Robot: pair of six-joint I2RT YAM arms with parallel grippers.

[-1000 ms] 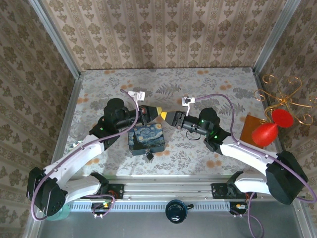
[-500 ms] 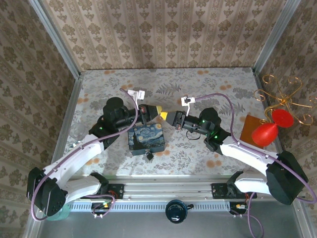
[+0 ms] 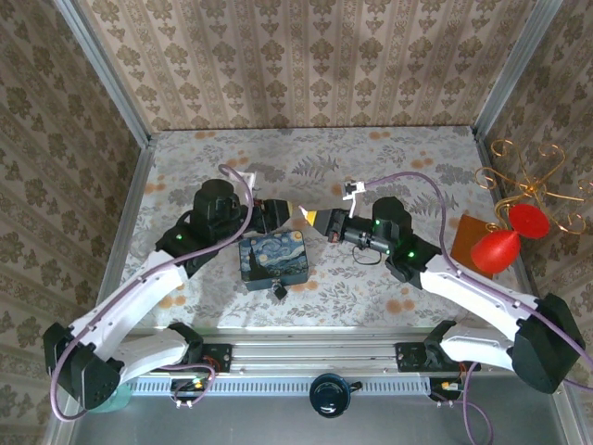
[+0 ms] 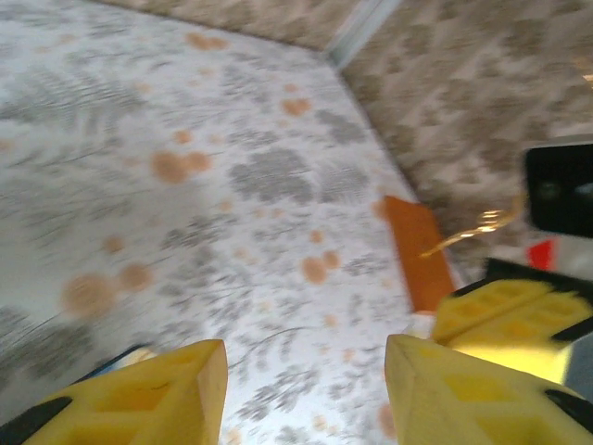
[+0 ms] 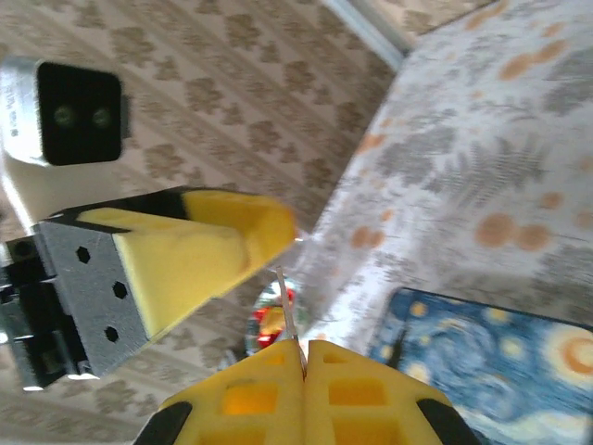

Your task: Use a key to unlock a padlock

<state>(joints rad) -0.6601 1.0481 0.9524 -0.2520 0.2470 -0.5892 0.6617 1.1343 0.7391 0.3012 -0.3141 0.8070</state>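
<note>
2 arms angled inward — left claw (image 3: 293,208) parted (right claw (image 3: 312,218) pinched).

Floral-patterned table (image 3: 398,176), blue swirly-painted tin (image 3: 273,260) flat on it, tiny dark padlock (image 3: 279,291) just beside

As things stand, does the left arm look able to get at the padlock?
Probably yes. The padlock lies uncovered by the blue tin's near edge; the left pincer, open and empty, hovers beyond the tin and would have to pass over it.
</note>
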